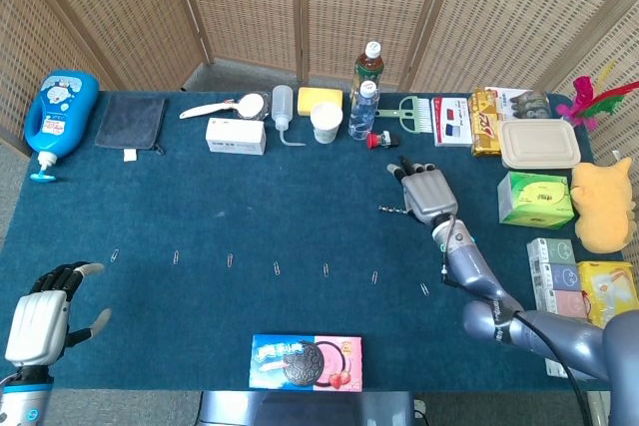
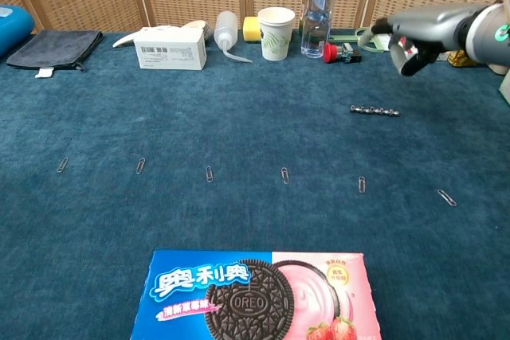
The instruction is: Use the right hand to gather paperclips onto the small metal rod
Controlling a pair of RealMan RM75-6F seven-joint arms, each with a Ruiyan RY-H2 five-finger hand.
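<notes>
Seven clips [image 2: 284, 174] lie in a row near one rod [image 2: 374, 110]. Right hand [image 2: 414, 33] hovers behind and to the right of the rod, fingers loosely curled, empty. Left hand [image 1: 42, 314] open, empty.

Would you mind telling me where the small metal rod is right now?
The small metal rod lies flat on the blue cloth, right of centre in the chest view, apart from the raised right robot hand.

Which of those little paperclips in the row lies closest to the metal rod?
The second paperclip from the right end: it lies almost directly in front of the small metal rod. The end paperclip sits further to the side, and the others trail off leftward.
</notes>
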